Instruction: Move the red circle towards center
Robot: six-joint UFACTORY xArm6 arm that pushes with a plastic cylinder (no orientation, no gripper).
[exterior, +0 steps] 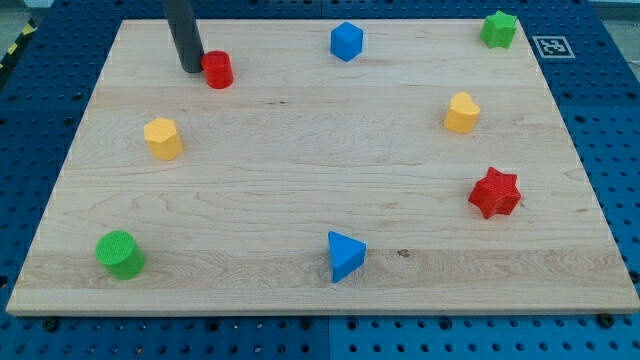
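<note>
In the camera view, the only printed mark is a small white tag with a black square pattern (552, 46) at the view's top right, just off the wooden board; it carries no letters that can be read. The table (300, 170) is a pale wooden board with fine grain lines running across it, lying on a blue perforated base (610, 120) dotted with rows of holes. The tool is a straight dark rod, matt and round, with no jaws to open or close and nothing in its hold; my tip (192, 69) stands on the board near the view's top left, just beside the red circle (218, 70), on that block's left, so close that I cannot tell whether they touch. The red circle is a short glossy cylinder, well away from the middle of the board, near the top edge. The other blocks look like the same smooth plastic: a blue cube-like block (346, 41) at the top middle, a green star (498, 29) in the top right corner, a yellow heart (461, 112) on the right, a red star (495, 193) below it, a blue triangle (345, 255) at the bottom middle, a green cylinder (120, 253) at the bottom left, and a yellow hexagon-like block (162, 138) on the left. All lie well apart from one another.
</note>
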